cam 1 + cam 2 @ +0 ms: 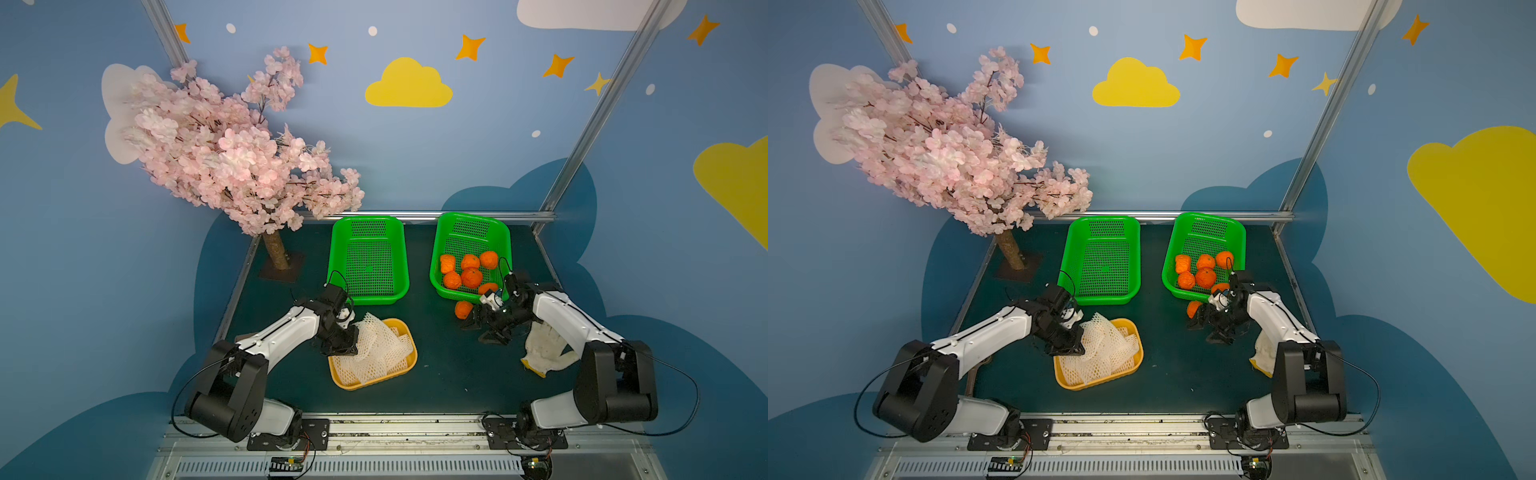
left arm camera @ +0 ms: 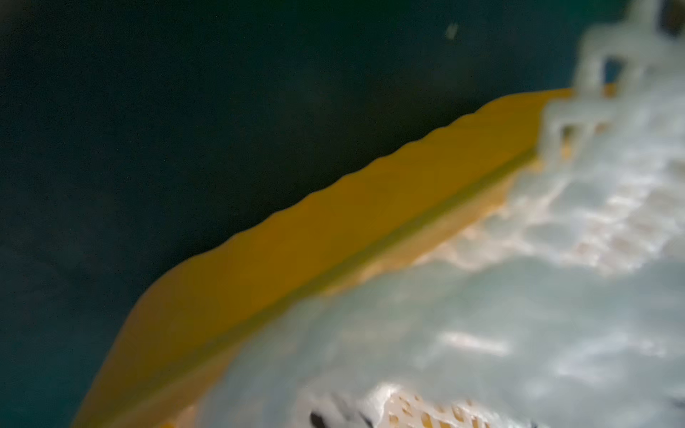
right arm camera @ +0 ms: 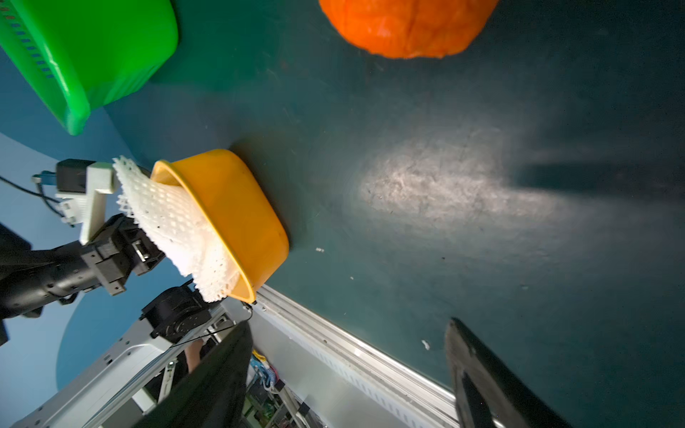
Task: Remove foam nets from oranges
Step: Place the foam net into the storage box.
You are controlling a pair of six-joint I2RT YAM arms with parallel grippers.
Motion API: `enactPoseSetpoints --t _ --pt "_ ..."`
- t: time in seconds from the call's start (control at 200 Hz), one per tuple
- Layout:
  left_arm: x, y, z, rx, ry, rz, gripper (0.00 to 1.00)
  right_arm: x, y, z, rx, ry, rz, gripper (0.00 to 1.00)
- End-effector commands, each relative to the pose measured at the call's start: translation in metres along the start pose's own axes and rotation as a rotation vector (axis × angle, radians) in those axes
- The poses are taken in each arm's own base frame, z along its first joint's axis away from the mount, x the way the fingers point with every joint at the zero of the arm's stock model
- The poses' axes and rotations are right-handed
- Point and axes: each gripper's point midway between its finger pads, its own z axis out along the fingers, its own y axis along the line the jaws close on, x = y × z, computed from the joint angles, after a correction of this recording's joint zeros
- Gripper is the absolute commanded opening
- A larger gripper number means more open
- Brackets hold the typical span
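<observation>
Several white foam nets (image 1: 382, 349) (image 1: 1108, 353) lie piled in the yellow tray (image 1: 353, 384) (image 3: 237, 215). My left gripper (image 1: 343, 353) (image 1: 1067, 351) reaches down at the tray's left edge, shut on a foam net (image 2: 519, 333) that fills its wrist view in a blur. One bare orange (image 1: 463, 309) (image 1: 1192, 308) (image 3: 407, 26) rests on the mat in front of the right green basket (image 1: 469, 218). Several bare oranges (image 1: 471, 277) sit inside that basket. My right gripper (image 1: 482, 330) (image 3: 348, 329) hovers open and empty just in front of the loose orange.
An empty green basket (image 1: 370, 219) stands behind the tray. A pink blossom tree (image 1: 232, 158) fills the back left corner. A white glove (image 1: 544, 349) lies under my right arm. An aluminium rail (image 1: 374, 419) runs along the front edge.
</observation>
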Motion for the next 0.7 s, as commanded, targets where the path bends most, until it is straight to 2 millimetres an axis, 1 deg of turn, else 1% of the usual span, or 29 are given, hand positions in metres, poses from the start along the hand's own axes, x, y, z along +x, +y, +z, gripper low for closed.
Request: enactPoseSetpoints --t 0.0,0.07,0.12,0.23,0.365,0.511,0.596,0.621,0.646,0.696 --pt "0.001 0.009 -0.005 -0.068 0.026 0.008 0.10 -0.025 -0.004 -0.003 0.082 -0.068 -0.074 0.81" --pt "0.002 0.006 -0.010 -0.073 0.030 0.023 0.19 -0.034 -0.005 -0.003 0.110 -0.079 -0.098 0.81" --pt "0.002 0.003 -0.015 -0.074 0.014 0.025 0.30 -0.040 -0.006 -0.004 0.138 -0.093 -0.118 0.81" --pt "0.001 -0.004 -0.033 -0.062 -0.034 0.016 0.45 -0.048 -0.009 0.000 0.173 -0.103 -0.150 0.81" --pt "0.005 -0.012 -0.052 -0.041 -0.076 -0.017 0.55 -0.056 -0.010 0.009 0.185 -0.109 -0.167 0.81" --pt "0.013 -0.010 -0.067 -0.060 -0.097 -0.069 0.65 -0.071 -0.005 0.014 0.184 -0.169 -0.192 0.81" --pt "0.019 -0.011 -0.075 -0.058 -0.104 -0.093 0.68 -0.079 -0.004 0.017 0.187 -0.203 -0.198 0.81" --pt "0.019 -0.006 -0.078 -0.087 -0.122 -0.100 0.71 -0.082 -0.003 0.018 0.187 -0.216 -0.198 0.81" --pt "0.020 -0.006 -0.080 -0.088 -0.128 -0.106 0.76 -0.085 -0.003 0.019 0.189 -0.228 -0.197 0.81" --pt "0.023 -0.006 -0.083 -0.083 -0.138 -0.108 0.81 -0.089 -0.002 0.022 0.187 -0.247 -0.199 0.81"
